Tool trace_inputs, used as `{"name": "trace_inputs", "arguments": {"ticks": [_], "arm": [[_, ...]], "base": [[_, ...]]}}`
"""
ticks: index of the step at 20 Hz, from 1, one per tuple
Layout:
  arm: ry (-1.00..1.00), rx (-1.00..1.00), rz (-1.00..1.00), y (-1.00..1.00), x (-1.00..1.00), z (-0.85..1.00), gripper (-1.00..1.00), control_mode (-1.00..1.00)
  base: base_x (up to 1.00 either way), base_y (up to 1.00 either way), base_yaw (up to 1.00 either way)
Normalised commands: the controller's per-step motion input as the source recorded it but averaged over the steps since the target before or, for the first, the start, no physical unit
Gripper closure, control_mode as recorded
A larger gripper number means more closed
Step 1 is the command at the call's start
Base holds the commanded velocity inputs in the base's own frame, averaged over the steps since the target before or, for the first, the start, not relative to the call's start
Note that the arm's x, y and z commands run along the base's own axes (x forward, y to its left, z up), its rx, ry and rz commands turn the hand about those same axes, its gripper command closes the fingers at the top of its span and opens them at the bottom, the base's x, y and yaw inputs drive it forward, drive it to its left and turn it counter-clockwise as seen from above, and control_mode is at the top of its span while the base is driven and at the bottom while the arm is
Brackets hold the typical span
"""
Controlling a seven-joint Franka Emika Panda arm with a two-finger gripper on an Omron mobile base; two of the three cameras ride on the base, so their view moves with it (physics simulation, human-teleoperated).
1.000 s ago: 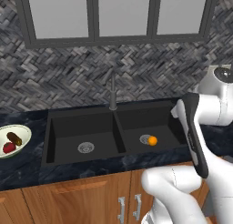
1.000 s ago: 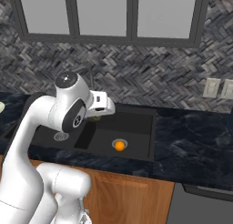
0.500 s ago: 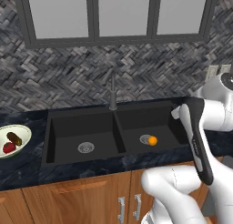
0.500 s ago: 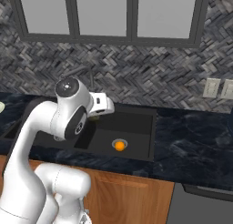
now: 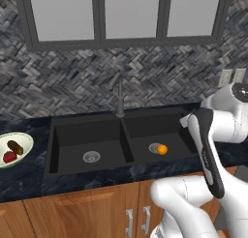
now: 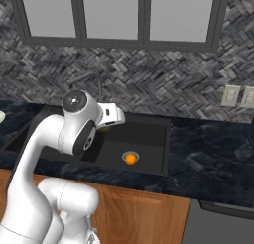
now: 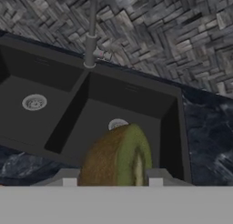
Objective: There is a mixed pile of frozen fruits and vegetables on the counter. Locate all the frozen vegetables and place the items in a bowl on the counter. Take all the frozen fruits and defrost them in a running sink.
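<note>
Fuzzy brown-green halved kiwi (image 7: 119,157) sits pinched in the claw (image 7: 111,180).

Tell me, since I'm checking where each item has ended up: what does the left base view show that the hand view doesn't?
The left base view shows the bowl on the counter holding a red item and a brown oblong, and the orange ball in the right basin. The hand view shows a kiwi half between the fingers. Both show the sink, faucet and drains.
</note>
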Motion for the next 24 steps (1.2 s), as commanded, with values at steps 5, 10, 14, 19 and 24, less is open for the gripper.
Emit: {"name": "trace_inputs", "arguments": {"ticks": [5,10,14,19,24], "arm": [[0.07,0.0,-0.03,0.03,0.11,-0.08,1.0,-1.0],[0.07,0.0,-0.04,0.0,0.05,-0.16,1.0,-1.0],[0.03,0.0,0.0,0.0,0.0,-0.3,1.0,-1.0],[0.0,0.01,0.0,-0.02,0.02,-0.17,1.0,-1.0],[0.06,0.02,0.0,0.0,0.21,0.0,1.0,-1.0]], "base": [[0.0,0.0,0.0],[0.0,0.0,0.0],[0.0,0.0,0.0],[0.0,0.0,0.0],[0.0,0.0,0.0]]}}
